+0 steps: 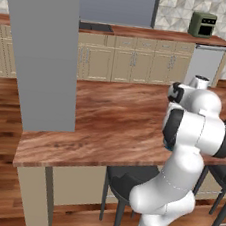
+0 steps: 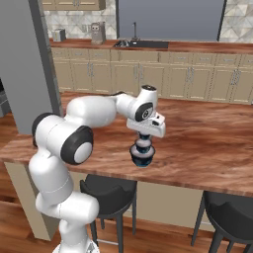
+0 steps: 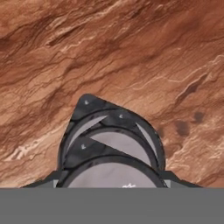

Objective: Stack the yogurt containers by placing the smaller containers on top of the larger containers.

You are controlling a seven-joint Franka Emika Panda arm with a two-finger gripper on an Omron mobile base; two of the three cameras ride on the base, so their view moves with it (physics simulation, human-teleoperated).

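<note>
1. Directly under the hand, the jaws sit over the top cup [image 2: 144, 139]; whether they pinch it or stand spread, I cannot tell.
2. Below, the yogurt containers [image 2: 142, 150] form one stack near the tabletop's [image 2: 207, 148] front edge; lifting away crookedly could topple it.
3. Farther out, the hand view shows nested rims [image 3: 114, 144] slightly off-centre, so the top cup may slide.

Wooden counter [image 2: 207, 138] bearing stacked yogurt containers [image 2: 142, 151]
</note>
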